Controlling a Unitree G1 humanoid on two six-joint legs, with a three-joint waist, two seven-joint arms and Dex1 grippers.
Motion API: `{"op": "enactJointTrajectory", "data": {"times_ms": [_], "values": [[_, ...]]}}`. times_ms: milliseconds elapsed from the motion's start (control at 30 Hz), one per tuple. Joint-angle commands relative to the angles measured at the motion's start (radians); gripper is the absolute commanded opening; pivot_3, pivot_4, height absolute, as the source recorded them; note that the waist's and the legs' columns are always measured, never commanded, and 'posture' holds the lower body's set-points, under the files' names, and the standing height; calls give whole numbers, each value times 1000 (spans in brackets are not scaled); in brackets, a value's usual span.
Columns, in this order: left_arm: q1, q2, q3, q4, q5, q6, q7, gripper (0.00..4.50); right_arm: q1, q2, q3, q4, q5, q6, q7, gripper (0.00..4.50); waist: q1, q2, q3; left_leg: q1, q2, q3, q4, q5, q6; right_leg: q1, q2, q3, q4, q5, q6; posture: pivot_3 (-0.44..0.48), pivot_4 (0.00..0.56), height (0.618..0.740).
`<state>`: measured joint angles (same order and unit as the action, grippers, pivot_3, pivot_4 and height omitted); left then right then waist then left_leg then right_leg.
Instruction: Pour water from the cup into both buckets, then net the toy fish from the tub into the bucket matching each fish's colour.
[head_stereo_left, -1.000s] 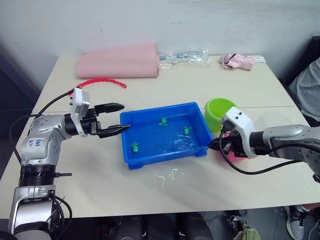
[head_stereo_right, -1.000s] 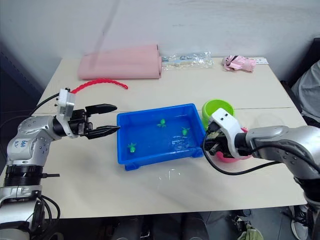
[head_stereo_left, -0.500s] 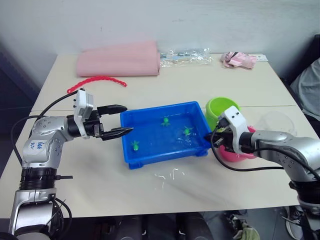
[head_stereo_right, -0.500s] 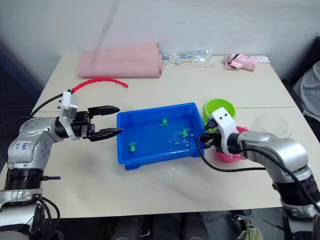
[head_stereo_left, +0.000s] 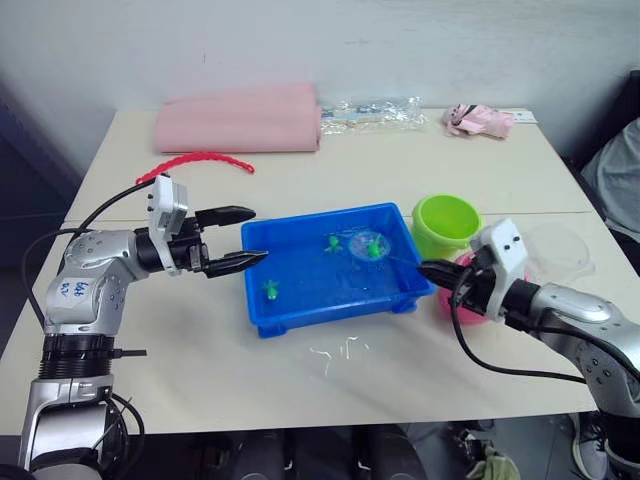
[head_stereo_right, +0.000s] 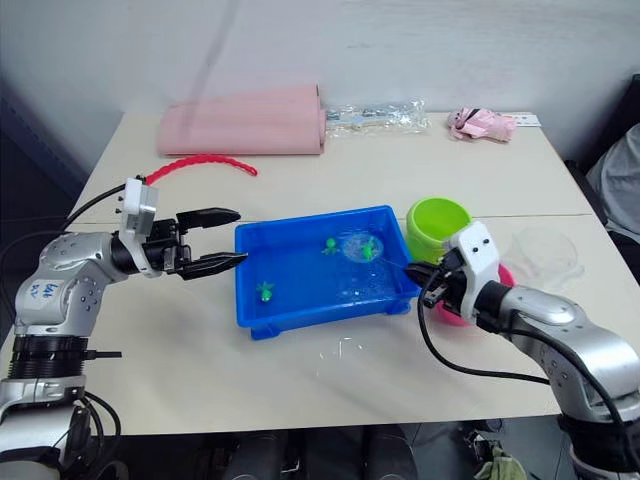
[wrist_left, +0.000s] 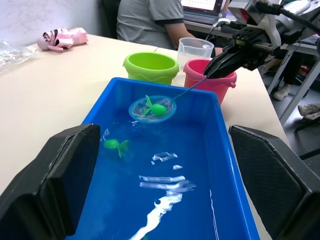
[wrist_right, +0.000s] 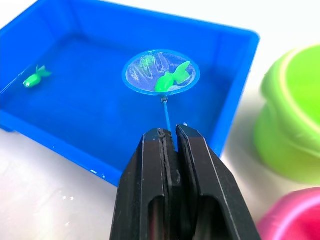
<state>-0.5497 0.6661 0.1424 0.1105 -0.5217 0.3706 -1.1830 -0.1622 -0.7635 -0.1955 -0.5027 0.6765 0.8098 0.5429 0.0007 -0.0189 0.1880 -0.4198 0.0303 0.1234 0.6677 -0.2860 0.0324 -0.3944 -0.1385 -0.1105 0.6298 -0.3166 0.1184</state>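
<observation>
Net (wrist_right: 161, 74) with fish, ahead of right claw (wrist_right: 169, 136).

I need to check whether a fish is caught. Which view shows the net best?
The right wrist view: the net sits close, a green fish lying in its hoop. The left wrist view shows it farther off; the eye views show it small over the tub.

The tub (head_stereo_left: 330, 300) is sitting mid-table (head_stereo_left: 300, 380), with the two buckets (head_stereo_left: 446, 224) touching just right of it and the cup (head_stereo_left: 556, 247) lying further right. The net (wrist_right: 161, 73) is hanging over the tub's far right part, a toy fish (wrist_right: 171, 79) lying in it.
</observation>
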Motion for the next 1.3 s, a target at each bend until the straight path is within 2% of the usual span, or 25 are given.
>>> {"op": "enactJointTrajectory", "data": {"times_ms": [33, 233, 400, 500, 767, 933, 1133, 1300], "values": [[-45, -12, -1, -5, -18, -10, -6, 4475, 56, -47, -98, -63, -20, -108, 93, 0, 1, 0, 0, 0, 0, 0, 0, 0, 0, 0, 1, 0, 0, 0, 0, 0, 150, 740], [-117, -48, -6, 24, -28, 27, 8, 4475, 96, -48, -258, -47, 20, -151, 125, 0, 12, 0, 0, 0, 0, 0, 2, 0, 1, 1, 1, 1, -1, 1, 1, 0, 150, 740], [-153, -89, -16, 42, -20, 44, 25, 4475, 102, -67, -335, 1, 0, -163, 132, 0, 14, 0, 0, 1, 1, 0, 2, 1, 1, 2, 2, 1, 0, 1, 1, 0, 150, 740], [-171, -116, -45, 60, -3, 37, 24, 4475, 84, -98, -313, 87, -101, -244, 134, 0, 18, 0, 0, 1, 0, 0, 2, 1, 1, 2, 2, 2, 0, 1, 1, 0, 150, 740], [-169, -143, -71, 60, 1, 26, 23, 4475, 65, -131, -122, 297, -505, -630, 65, 0, 17, 0, 0, 1, 1, 0, 2, 1, -1, 1, 3, 2, 0, 1, 1, 0, 150, 740], [-144, -141, -72, 60, 4, 12, 18, 4475, 97, -270, -31, 420, -896, -1026, -75, 0, 17, 0, 0, 1, 1, 1, 2, 1, -1, 1, 3, 3, 0, 1, 1, 0, 150, 740], [-133, -146, -72, 70, 7, -2, 21, 4475, 105, -400, -3, 519, -1109, -1281, -193, 0, 17, 0, 0, 1, 1, 1, 3, 2, -1, 0, 3, 3, 0, 1, 1, 0, 150, 740], [-134, -152, -73, 88, 14, -19, 20, 4475, 89, -436, -47, 580, -1203, -1414, -330, 0, 16, 0, 0, 1, 1, 1, 4, 2, -2, 1, 3, 3, 0, 1, 1, 0, 150, 740]]}}
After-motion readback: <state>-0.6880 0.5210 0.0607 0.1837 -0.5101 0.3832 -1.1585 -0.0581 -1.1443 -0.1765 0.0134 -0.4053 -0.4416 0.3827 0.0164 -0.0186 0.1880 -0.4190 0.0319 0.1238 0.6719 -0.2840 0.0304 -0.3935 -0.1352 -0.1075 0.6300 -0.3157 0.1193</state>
